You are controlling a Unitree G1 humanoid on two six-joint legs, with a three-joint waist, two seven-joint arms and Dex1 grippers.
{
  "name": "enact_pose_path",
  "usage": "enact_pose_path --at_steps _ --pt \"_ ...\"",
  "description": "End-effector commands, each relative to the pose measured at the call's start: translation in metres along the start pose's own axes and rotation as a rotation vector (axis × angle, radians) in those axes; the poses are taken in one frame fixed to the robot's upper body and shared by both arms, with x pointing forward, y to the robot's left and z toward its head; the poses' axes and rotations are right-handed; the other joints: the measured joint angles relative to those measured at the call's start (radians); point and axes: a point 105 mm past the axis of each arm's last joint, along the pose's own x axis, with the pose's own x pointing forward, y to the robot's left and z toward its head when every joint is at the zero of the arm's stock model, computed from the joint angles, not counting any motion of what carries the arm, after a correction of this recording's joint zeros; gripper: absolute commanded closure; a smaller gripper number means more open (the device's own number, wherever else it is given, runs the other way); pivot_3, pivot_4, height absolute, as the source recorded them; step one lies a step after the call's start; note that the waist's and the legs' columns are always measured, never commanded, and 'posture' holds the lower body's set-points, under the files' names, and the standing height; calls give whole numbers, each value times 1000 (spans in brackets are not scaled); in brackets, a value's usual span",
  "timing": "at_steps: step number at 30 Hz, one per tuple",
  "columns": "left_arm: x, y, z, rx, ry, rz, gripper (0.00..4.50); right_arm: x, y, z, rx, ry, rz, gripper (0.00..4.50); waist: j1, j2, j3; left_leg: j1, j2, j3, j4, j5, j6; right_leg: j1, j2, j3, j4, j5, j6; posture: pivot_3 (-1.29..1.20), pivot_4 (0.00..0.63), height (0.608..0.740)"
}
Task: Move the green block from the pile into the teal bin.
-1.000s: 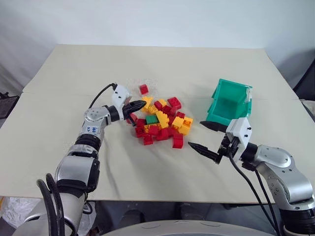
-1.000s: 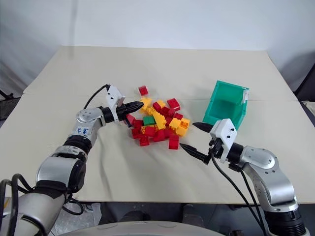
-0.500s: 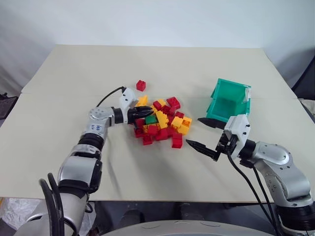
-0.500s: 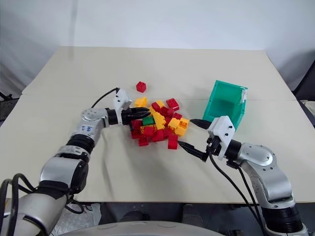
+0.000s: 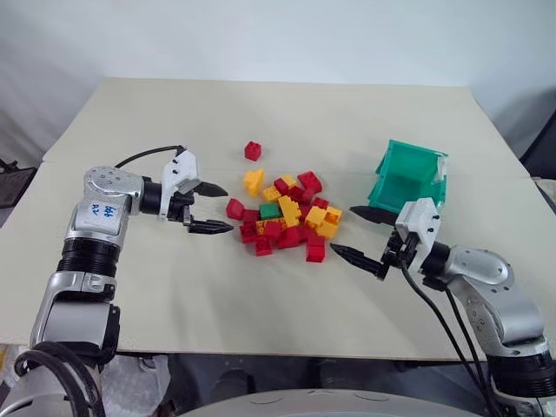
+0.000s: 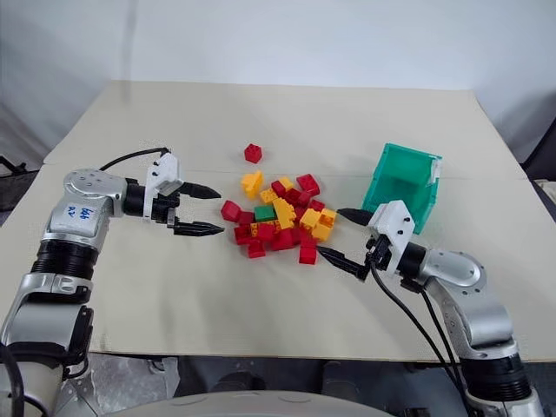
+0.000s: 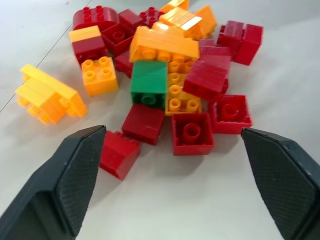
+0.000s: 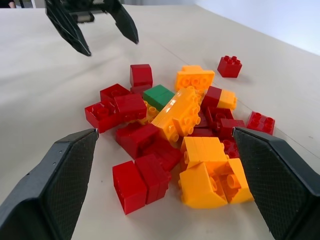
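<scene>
The green block [image 5: 270, 210] lies in the left half of the pile [image 5: 291, 221] of red and yellow bricks, partly under a long yellow brick. My left gripper [image 5: 228, 209] is open just left of the pile, level with the green block [image 7: 148, 82], fingers wide and empty. Open too, my right gripper [image 5: 342, 231] hovers at the pile's right edge with nothing between its fingers. The teal bin [image 5: 408, 178] stands behind that gripper, open side facing the pile.
A lone red brick [image 5: 253, 150] sits beyond the pile, with a yellow brick [image 5: 254, 181] and a red brick [image 5: 234, 208] loose at its left side. The table [image 5: 130, 287] spreads bare to the left, front and back.
My left gripper was shut with its tips in the pile's left edge. It has pulled back to the left and opened wide. The right arm has stayed put.
</scene>
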Motion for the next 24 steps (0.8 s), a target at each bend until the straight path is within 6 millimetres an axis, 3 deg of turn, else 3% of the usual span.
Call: enact_pose_path --at_steps 1,6,11,19,24 --pt "15 7 20 77 1 34 11 2 0 9 -35 -37 8 0 0 0 0 0 0 0 0 0 0 0 0 0 0 0 0 0 150 740" --pt "52 26 24 67 69 120 11 3 -1 11 -41 -42 -1 0 1 0 0 0 -1 0 0 0 0 1 0 0 0 0 1 0 150 740" --pt "76 27 14 32 142 101 11 -2 -1 11 -44 -41 -31 0 -10 0 0 0 0 1 -1 1 -1 0 1 1 -1 0 1 0 150 740" --pt "93 27 5 34 216 84 11 -8 4 9 -37 -35 -70 0 -2 -1 0 0 0 1 0 0 1 0 0 1 -1 0 1 0 150 740" --pt "97 19 -11 43 312 27 1132 -7 4 9 -37 -38 -88 0 1 -1 0 2 0 0 0 0 1 2 0 0 -1 0 1 0 150 740"
